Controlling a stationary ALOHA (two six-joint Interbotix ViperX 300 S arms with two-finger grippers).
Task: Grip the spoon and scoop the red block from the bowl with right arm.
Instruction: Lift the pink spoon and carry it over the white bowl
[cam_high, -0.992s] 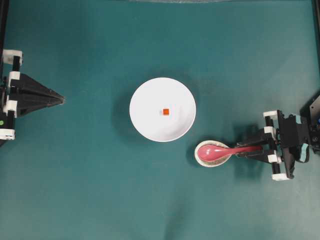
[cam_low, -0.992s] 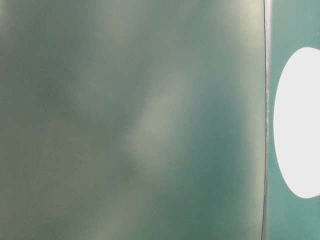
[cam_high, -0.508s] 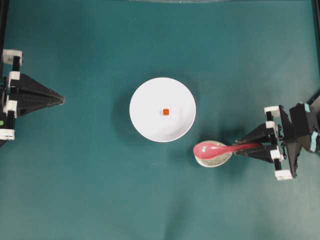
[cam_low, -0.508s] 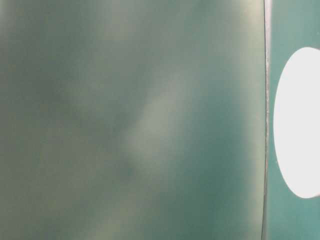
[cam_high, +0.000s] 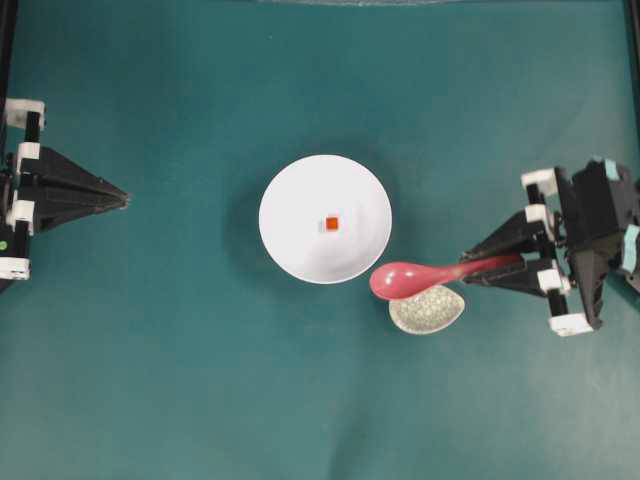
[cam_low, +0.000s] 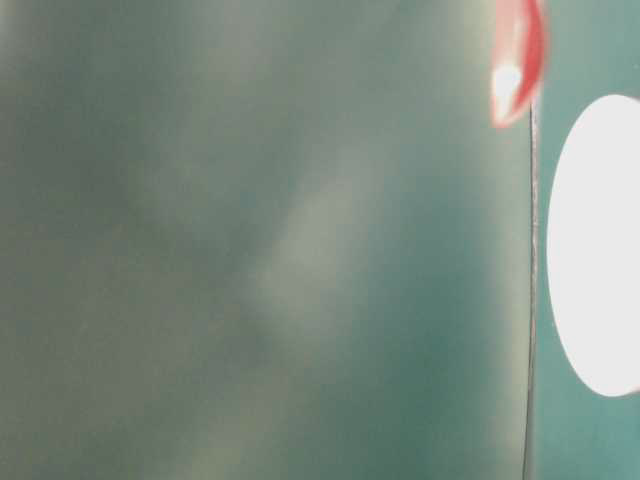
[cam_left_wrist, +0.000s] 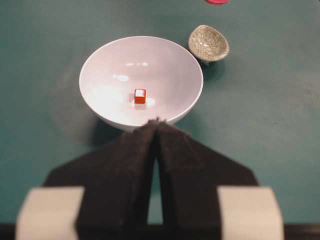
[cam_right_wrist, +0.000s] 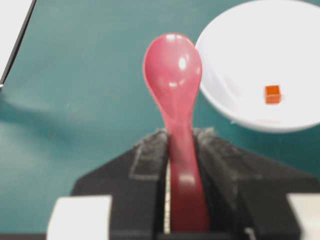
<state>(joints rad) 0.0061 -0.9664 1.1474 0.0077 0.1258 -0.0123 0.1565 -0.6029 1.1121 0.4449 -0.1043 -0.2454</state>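
Your right gripper is clamped on the handle of the spoon, jaws pressed against both sides of it. The spoon sits level above the table, its scoop just beside the lower right rim of the bowl and overlapping the upper edge of the small speckled dish in the overhead view. The red block lies near the middle of the bowl's floor, untouched. Your left gripper stays well apart at the left edge, its jaws closed to a point on nothing, aimed toward the bowl
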